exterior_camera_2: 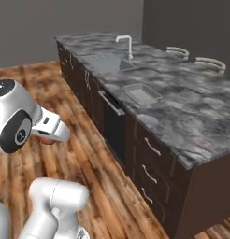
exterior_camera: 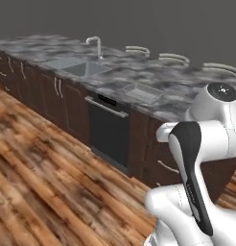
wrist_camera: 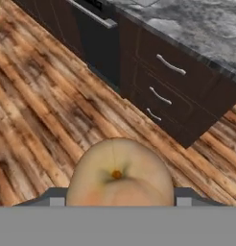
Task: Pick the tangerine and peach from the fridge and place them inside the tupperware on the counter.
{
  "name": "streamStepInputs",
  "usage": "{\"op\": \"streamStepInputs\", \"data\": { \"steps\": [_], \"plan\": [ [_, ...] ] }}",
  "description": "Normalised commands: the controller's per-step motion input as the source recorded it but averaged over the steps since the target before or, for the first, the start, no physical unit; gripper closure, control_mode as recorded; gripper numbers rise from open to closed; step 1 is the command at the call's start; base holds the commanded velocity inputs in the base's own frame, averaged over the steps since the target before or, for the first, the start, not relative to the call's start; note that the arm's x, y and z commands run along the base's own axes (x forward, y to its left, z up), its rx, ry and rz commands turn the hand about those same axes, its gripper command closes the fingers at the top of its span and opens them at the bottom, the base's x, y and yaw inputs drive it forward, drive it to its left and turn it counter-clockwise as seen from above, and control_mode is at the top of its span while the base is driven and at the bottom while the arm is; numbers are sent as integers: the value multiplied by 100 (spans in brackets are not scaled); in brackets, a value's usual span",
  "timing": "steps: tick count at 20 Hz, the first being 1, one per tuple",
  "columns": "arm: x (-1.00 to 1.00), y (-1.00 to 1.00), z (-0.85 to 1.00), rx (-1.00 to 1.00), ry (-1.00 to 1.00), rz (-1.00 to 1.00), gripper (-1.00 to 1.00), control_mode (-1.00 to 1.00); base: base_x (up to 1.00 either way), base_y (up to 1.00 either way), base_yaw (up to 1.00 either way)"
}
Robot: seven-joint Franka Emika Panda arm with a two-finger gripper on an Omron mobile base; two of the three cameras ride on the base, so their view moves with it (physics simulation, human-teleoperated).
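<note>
Hand view: a round, pale yellowish-orange peach (wrist_camera: 121, 175) with a small dark stem dimple sits at the bottom of the picture, between the two dark finger tips (wrist_camera: 56, 199) of the gripper (wrist_camera: 117, 201); the jaws stand clamped on it, one tip at each flank. Beneath and beyond the fruit lies a worn, brown plank floor (wrist_camera: 38, 120). Past that rises the front of the dark brown cabinets (wrist_camera: 182, 91), three drawers with pale curved handles, and beside them a black dishwasher front (wrist_camera: 98, 45) with a light bar handle. Right base view: a reddish bit of the fruit shows just under the white wrist (exterior_camera_2: 49, 128), held over the floor, well apart from the cabinet run. The dark grey and white marbled stone counter (exterior_camera_2: 191, 112) stretches away along the cabinets. On it rests the shallow, rectangular light-grey tupperware (exterior_camera_2: 142, 94), rounded corners, flared rim, nothing seen inside. Farther along is a recessed grey sink (exterior_camera_2: 105, 62) with a pale curved faucet (exterior_camera_2: 126, 44) at its rim. Left base view: same container (exterior_camera: 143, 92) on the stone top, between the sink and the robot's white arm (exterior_camera: 206, 139).
</note>
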Motion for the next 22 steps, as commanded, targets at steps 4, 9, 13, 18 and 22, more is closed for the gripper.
{"op": "streamStepInputs", "data": {
  "steps": [4,9,13,18,22],
  "plan": [
    [0,0,0,0,0,0,100,100,72,100,-75],
    [0,0,0,0,0,0,100,100,67,100,-71],
    [0,0,0,0,0,0,100,100,58,100,-60],
    [0,0,0,0,0,0,100,100,61,100,-59],
    [0,0,0,0,0,0,100,100,61,100,-56]
  ]
}}
